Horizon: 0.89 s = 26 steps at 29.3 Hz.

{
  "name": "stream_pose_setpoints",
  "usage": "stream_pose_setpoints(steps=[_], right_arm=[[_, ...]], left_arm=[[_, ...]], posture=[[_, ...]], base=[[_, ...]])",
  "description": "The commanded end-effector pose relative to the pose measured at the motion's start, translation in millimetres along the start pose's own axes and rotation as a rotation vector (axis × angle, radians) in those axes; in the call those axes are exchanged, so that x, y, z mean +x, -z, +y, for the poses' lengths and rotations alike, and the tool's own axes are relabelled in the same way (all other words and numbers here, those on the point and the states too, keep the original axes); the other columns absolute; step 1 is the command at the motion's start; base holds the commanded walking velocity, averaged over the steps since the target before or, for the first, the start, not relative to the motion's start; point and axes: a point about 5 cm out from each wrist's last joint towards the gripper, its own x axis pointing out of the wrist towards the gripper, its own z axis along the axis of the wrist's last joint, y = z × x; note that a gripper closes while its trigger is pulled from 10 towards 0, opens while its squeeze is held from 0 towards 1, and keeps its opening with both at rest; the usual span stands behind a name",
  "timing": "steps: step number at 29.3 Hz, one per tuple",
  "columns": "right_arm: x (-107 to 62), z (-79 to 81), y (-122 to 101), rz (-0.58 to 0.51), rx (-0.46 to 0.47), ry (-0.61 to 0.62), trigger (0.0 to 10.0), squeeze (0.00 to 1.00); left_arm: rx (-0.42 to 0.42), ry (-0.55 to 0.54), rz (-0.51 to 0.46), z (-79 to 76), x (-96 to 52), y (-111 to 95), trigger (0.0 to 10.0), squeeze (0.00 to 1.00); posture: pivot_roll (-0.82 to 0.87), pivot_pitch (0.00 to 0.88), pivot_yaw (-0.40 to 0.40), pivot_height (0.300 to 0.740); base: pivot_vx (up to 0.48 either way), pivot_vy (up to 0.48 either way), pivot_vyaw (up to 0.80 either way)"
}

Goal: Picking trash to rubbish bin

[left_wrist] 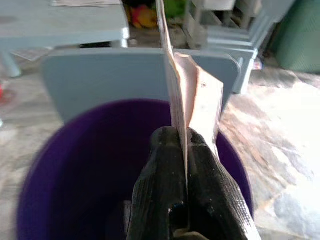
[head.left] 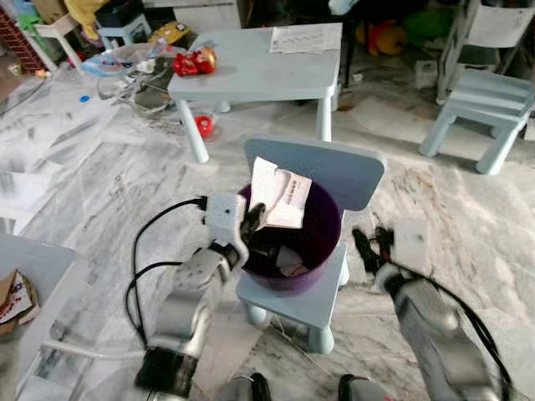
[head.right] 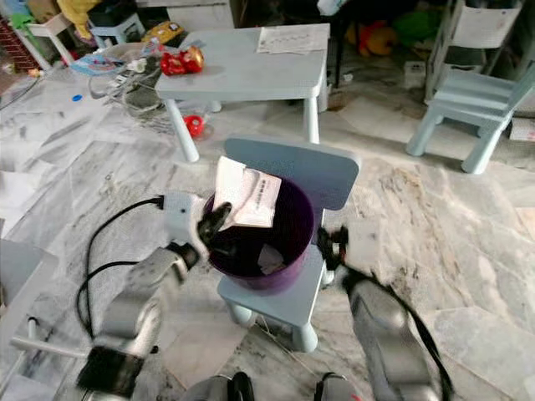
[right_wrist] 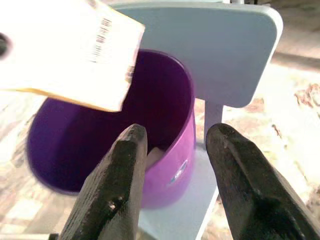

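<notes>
A purple bin (head.left: 313, 251) stands on the seat of a small light-blue chair (head.left: 334, 171). My left gripper (head.left: 253, 219) is at the bin's left rim, shut on a flat white-and-pink paper packet (head.left: 280, 194) that it holds upright over the bin's opening. The wrist view shows the packet (left_wrist: 192, 90) pinched between the black fingers (left_wrist: 162, 170). Some paper scraps (head.left: 291, 269) lie inside the bin. My right gripper (right_wrist: 175, 150) is open beside the bin's right side, nothing between its fingers.
A light-blue table (head.left: 251, 71) with papers (head.left: 306, 38) and red objects (head.left: 194, 62) stands behind the chair. A second small chair (head.left: 481, 104) is at the far right. Clutter and cables lie at the far left. A grey surface with a box (head.left: 12, 296) sits near left.
</notes>
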Motion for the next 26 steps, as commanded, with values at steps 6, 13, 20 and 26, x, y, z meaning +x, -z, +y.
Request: stream_pose_setpoints(steps=[6, 13, 20, 26], right_arm=[[-21.3, 17.7, -13.7, 0.046, -0.019, -0.145, 10.0, 0.00], [-35.2, 28.2, -25.0, 0.091, -0.011, -0.184, 10.0, 0.00], [-40.8, 31.1, -27.2, 0.109, -0.009, -0.197, 10.0, 0.00], [-44.4, 33.6, -28.7, 0.142, -0.005, -0.211, 10.0, 0.00]], left_arm=[[-0.012, -0.017, 0.082, -3.3, 17.6, 23.7, 10.0, 0.00], [0.204, -0.217, 0.109, 19.4, 18.6, 32.8, 10.0, 0.00], [0.218, -0.324, 0.174, 38.7, 8.8, 45.0, 10.0, 1.00], [0.168, -0.277, 0.176, 31.1, 9.6, 51.2, 10.0, 1.00]], posture=[[-0.27, 0.210, 0.136, 0.740], [-0.31, 0.221, 0.135, 0.740], [-0.32, 0.230, 0.132, 0.740], [-0.32, 0.228, 0.128, 0.740]], base=[[0.000, 0.000, 0.00], [0.000, 0.000, 0.00], [0.000, 0.000, 0.00], [0.000, 0.000, 0.00]])
